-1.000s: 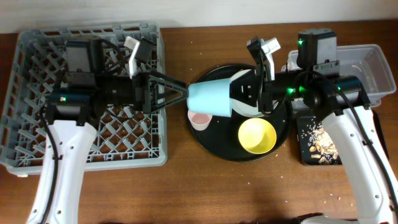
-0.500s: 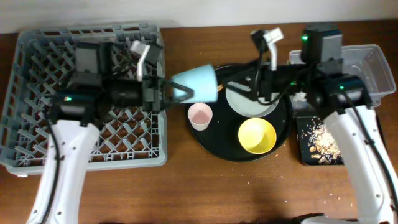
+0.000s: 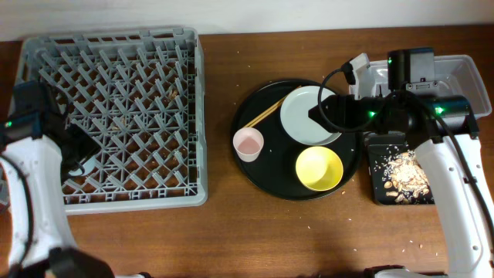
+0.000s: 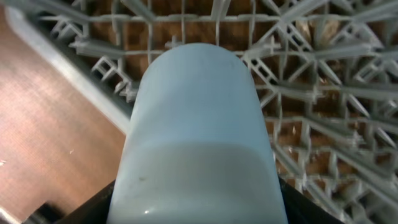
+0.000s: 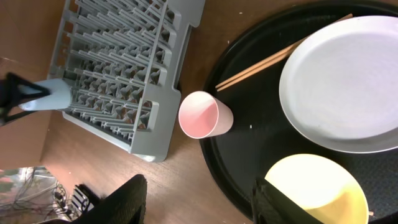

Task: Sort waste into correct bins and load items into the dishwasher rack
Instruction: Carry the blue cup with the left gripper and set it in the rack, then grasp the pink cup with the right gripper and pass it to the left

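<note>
My left gripper [image 3: 77,151] is opening around the small blue cup [image 4: 199,124], which lies sideways between its jaws over the left-front part of the dishwasher rack [image 3: 116,46]. The right wrist view shows that cup [image 5: 53,96] at the rack's edge. My right gripper [image 3: 320,113] is open and empty above the round black tray [image 3: 262,179]. On that tray lie the pale grey plate [image 3: 307,116], the yellow bowl [image 3: 319,167] and the chopsticks [image 3: 264,113]. The pink cup [image 3: 248,144] stands upright at its left rim.
A clear tub [image 3: 463,77] stands at the far right, partly under the right arm. In front of it a shallow black tray [image 3: 378,193] holds beige food scraps [image 3: 403,171]. Crumbs dot the wood around the trays.
The blue cup has passed from the right gripper to the left one. The left arm has swung it from the table's middle to the rack's left-front part. The right gripper has opened and drawn back right.
</note>
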Controlling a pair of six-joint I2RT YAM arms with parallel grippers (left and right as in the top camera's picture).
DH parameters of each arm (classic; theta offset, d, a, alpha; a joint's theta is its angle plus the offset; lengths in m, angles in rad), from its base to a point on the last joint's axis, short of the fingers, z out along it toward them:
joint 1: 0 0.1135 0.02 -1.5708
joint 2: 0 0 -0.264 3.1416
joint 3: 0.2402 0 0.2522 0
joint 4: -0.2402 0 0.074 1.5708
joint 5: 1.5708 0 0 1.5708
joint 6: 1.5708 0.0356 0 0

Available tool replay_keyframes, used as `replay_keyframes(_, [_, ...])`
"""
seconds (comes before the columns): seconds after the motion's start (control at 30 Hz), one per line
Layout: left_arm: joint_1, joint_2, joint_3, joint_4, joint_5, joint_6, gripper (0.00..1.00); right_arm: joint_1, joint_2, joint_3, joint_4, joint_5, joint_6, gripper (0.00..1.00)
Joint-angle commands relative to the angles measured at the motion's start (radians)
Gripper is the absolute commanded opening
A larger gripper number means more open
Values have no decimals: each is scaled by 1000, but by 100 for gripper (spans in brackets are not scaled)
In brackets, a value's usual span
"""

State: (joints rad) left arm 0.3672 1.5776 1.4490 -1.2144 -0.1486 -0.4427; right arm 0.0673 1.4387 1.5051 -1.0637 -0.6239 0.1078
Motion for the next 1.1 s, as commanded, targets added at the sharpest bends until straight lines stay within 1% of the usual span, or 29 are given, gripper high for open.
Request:
replay_keyframes(0.0, [4,127,-9,64,-2,-8,62,7,-23,3,0,12,-6,55])
replay_keyframes(0.03, [4,154,-9,78,8,-9,63,13,-23,3,0,11,-6,55])
replay_keyframes(0.07, [4,159,-9,84,38,-9,71,32,-23,3,1,12,-32,58])
replay_keyframes(0.1, [5,156,-6,84,85,-6,84,62,-19,2,3,32,-59,59])
replay_keyframes(0.13, [11,155,5,83,166,23,93,109,-6,2,4,102,-59,60])
replay_keyframes(0.17, [24,155,24,74,276,56,95,171,21,2,6,200,-58,61])
replay_keyframes(0.2, [32,150,42,53,338,72,95,212,48,2,9,275,-43,60])
replay_keyframes(0.23, [33,143,61,30,365,90,95,248,81,2,18,318,-35,60])
replay_keyframes(0.3, [33,117,116,-30,381,134,95,310,184,2,73,329,-16,59])
replay_keyframes(0.43, [32,18,181,-101,388,187,95,362,372,2,171,330,16,51])
replay_keyframes(0.53, [28,-90,182,-101,516,269,96,367,486,2,214,330,58,51])
replay_keyframes(0.57, [29,-127,182,-104,571,294,97,367,528,2,217,330,79,38])
replay_keyframes(0.63, [29,-154,182,-103,695,342,99,367,561,2,224,330,85,23])
replay_keyframes(0.67, [29,-155,182,-103,796,374,99,366,561,2,227,330,85,12])
replay_keyframes(0.7, [29,-150,182,-104,889,401,99,359,553,4,222,317,85,4])
replay_keyframes(0.77, [28,-150,182,-103,1079,468,99,316,502,26,176,248,84,4])
replay_keyframes(0.8, [26,-150,182,-103,1163,499,99,272,443,40,141,127,30,4])
replay_keyframes(0.83, [16,-150,182,-103,1186,501,99,239,399,44,121,-2,-34,4])
replay_keyframes(0.87, [-3,-150,182,-101,1202,501,99,177,319,45,93,-216,-125,4])
replay_keyframes(0.9, [-38,-150,182,-84,1241,501,99,122,254,45,84,-400,-179,4])
replay_keyframes(0.97, [-146,-150,182,-10,1363,501,99,59,166,45,95,-608,-217,4])
replay_keyframes(1.0, [-232,-150,182,53,1429,500,99,56,138,45,103,-623,-217,4])
replay_keyframes(1.07, [-332,-150,182,133,1508,500,99,71,123,45,116,-685,-234,4])
